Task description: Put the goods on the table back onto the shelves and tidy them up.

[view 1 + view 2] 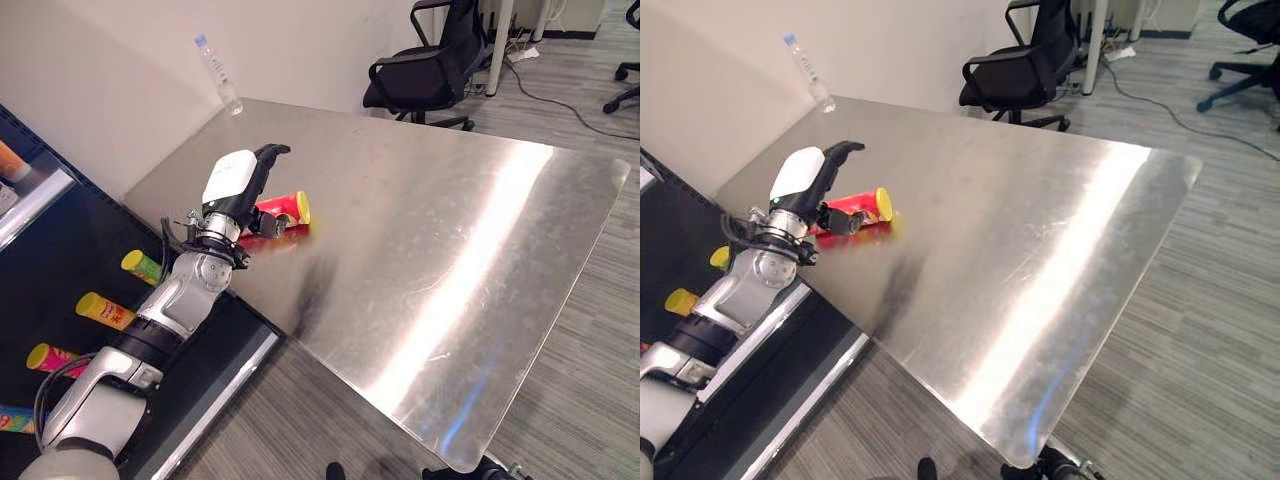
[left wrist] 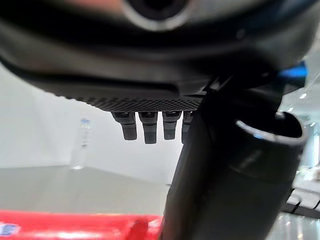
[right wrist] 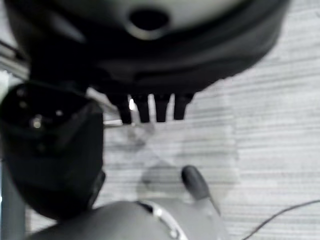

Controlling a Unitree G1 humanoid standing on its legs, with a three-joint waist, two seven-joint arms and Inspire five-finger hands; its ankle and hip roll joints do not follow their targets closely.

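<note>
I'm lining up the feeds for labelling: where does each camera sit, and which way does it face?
Left eye view: on the head, looking down at the table, red can and bottle; left hand reaches in.
Right eye view: beside it, the same scene.
Left wrist view: on the left wrist, along the hand's fingers toward the can and bottle.
Right wrist view: on the right wrist, right hand over the floor.
Both eyes and the left wrist share the can and bottle.

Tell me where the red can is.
The red can lies on its side near the table's left edge, just past the left robot hand.
</note>
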